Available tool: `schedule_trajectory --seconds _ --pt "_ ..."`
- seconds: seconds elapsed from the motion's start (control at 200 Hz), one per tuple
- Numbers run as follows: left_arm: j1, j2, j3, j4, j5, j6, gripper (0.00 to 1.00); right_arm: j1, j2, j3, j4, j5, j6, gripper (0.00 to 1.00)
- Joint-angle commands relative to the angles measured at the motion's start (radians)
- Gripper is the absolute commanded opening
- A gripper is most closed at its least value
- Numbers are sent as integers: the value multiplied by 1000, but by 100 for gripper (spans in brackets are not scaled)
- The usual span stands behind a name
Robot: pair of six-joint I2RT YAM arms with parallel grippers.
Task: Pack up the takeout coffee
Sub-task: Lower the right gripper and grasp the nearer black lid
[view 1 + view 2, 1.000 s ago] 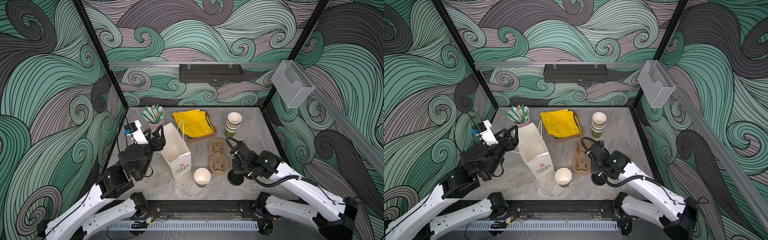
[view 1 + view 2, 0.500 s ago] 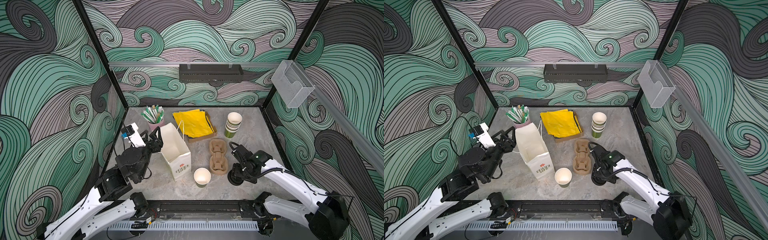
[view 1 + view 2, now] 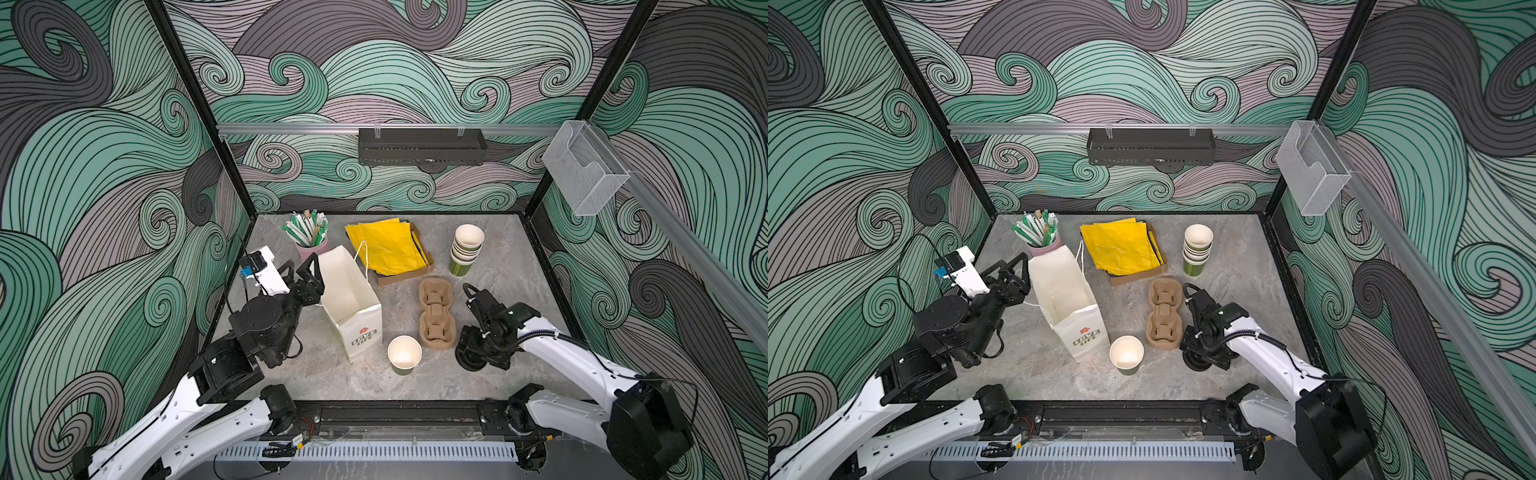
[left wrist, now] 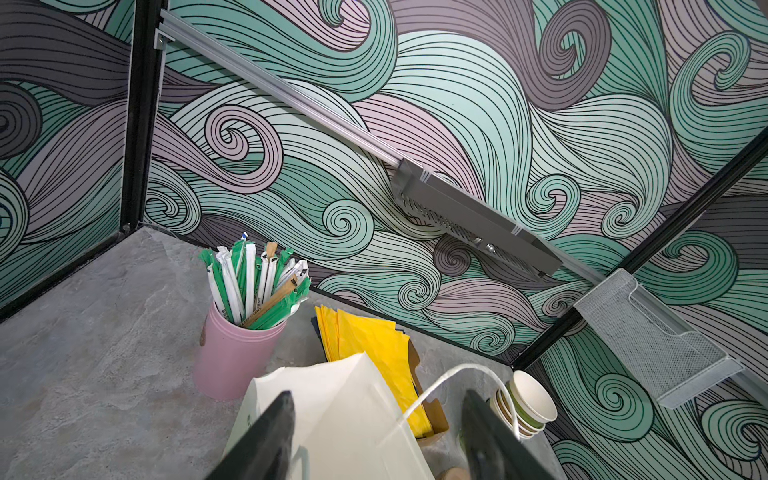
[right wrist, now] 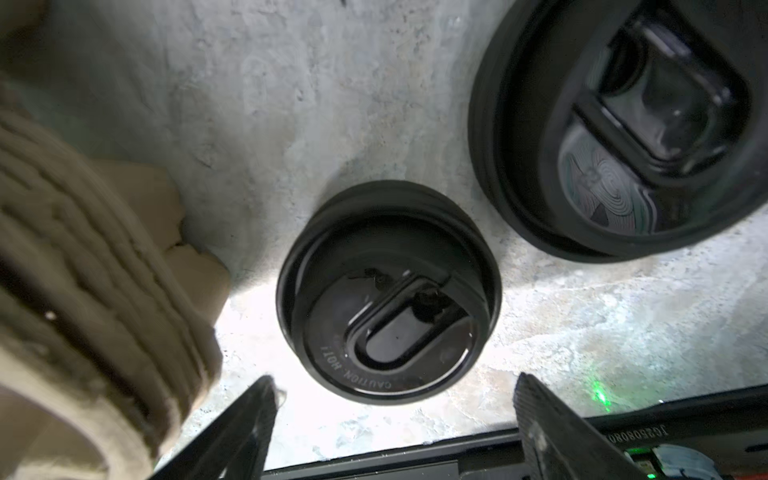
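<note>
Though it's lidless, green cup (image 3: pixel 404 353) stands upright, prob. empty.

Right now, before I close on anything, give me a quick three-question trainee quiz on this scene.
1. True or false: the right gripper's jaws are shut on the black lid marked CAUTION HOT.
2. The lone green cup is: A upright, B on its side, C upside down.
3. What shows inside the paper bag?
Key: 1 false, the jaws stand open, clear of the lid. 2 A. 3 Nothing visible; it looks empty.
</note>
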State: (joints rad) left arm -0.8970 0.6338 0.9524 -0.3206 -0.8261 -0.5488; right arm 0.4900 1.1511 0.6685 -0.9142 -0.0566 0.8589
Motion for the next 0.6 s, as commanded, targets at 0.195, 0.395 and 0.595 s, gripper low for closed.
schedule_trajectory --seconds 0.195,0.395,0.595 --pt "1 7 -3 13 -11 6 66 -10 26 -19 45 10 5 86" --pt "2 10 -2 14 -10 2 65 -11 47 -31 72 8 5 86" --pt "1 7 -1 12 -8 1 65 -13 47 -38 82 9 5 82"
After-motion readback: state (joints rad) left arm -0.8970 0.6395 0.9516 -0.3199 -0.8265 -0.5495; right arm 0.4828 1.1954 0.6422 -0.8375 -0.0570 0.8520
